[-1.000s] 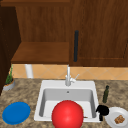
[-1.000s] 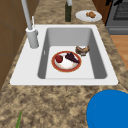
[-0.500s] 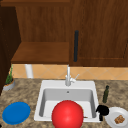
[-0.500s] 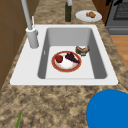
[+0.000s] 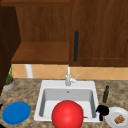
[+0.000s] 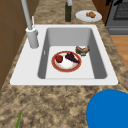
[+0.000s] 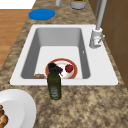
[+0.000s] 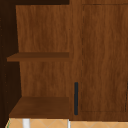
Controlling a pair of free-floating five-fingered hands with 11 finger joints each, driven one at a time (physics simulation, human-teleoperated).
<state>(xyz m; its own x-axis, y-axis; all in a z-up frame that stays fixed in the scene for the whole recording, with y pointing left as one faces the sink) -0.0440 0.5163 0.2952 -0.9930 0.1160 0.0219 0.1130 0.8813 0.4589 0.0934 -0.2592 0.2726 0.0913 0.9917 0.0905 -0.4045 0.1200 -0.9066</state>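
Note:
My right hand [image 5: 102, 110] hovers at the sink's front right corner, between the white sink [image 5: 41, 100] and a white plate [image 5: 112, 115] with a brown pastry [image 5: 119, 119]. Black shapes that seem to be this hand [image 6: 111, 2] show at the far end of the left side view. A black sliver at the counter's left edge, beside the blue plate [image 5: 16, 112], appears to be my left hand [image 5: 0, 106]. In the basin lies a red-rimmed plate [image 6: 56, 67] with a red fruit [image 6: 59, 58] and a dark purple item [image 6: 72, 57]. A brown piece of food [image 6: 82, 49] rests next to it.
A large red round shape [image 5: 67, 115] stands before the sink's front edge. A dark green bottle [image 7: 54, 82] stands on the counter right of the basin. The faucet [image 5: 68, 76] rises behind it. A potted plant [image 5: 9, 82] sits far left, and a stove [image 6: 120, 15] lies beyond the white plate.

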